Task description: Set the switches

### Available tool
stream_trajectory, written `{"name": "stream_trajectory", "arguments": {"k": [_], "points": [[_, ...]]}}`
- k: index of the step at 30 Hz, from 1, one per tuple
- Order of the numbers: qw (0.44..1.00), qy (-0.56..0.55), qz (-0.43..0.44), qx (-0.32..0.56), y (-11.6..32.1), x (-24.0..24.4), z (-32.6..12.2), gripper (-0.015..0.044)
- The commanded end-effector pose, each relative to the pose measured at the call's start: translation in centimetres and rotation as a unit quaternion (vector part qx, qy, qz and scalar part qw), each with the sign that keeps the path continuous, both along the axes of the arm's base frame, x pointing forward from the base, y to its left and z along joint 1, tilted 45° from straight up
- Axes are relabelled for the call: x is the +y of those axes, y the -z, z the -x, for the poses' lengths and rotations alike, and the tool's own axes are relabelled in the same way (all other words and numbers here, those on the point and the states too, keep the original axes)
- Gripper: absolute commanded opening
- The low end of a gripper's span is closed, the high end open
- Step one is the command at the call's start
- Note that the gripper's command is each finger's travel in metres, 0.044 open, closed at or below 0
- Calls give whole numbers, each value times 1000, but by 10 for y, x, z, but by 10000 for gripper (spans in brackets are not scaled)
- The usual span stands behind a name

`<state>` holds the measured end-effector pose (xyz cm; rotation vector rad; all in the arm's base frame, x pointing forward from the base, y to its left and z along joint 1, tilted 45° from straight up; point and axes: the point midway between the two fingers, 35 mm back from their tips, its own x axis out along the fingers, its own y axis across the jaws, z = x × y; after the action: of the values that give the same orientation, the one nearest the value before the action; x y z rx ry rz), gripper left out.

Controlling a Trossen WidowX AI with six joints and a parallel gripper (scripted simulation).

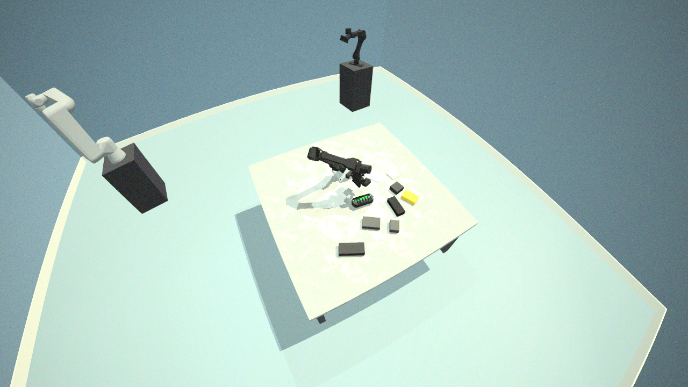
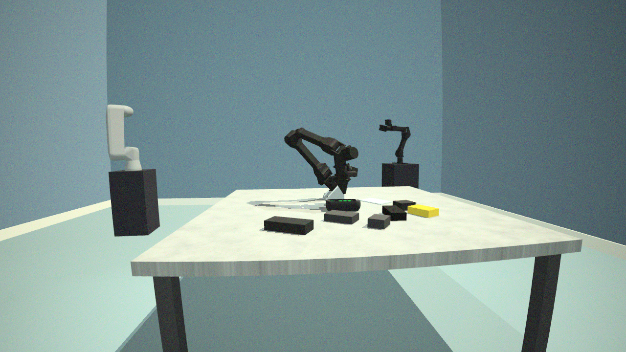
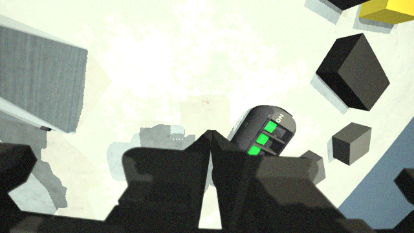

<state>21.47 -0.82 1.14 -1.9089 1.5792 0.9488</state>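
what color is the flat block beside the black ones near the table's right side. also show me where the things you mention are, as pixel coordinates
Yellow [image 1: 409, 197] [image 2: 422, 210] [image 3: 399, 11]; top view.

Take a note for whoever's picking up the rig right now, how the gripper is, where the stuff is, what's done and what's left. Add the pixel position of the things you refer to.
Gripper [image 1: 359, 184] [image 2: 343, 192] [image 3: 211, 134]: shut, nothing in it, close to the controller.
Controller [image 1: 362, 202] [image 2: 343, 205] [image 3: 250, 129]: on its base on the bench [image 1: 312, 284] [image 2: 350, 245], switches up, yellow block [image 1: 409, 197] [image 2: 422, 210] [image 3: 388, 14] and dark blocks around it.
Done: the controller sits flat; whether the switches match can't be told, as the label is out of sight.
Left: check the label if nobody has noted it, set or confirm all six switches, leave the controller flat, move the arm away.
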Motion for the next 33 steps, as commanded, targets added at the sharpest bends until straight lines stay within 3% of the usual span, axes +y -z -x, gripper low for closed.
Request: {"name": "stream_trajectory", "arguments": {"k": [1,20,33], "points": [[999,44,-8,5,-10,-3,-23,0],[957,289,24,15,-49,-63,-122,0],[942,332,37,29,-56,-84,-136,0]]}}
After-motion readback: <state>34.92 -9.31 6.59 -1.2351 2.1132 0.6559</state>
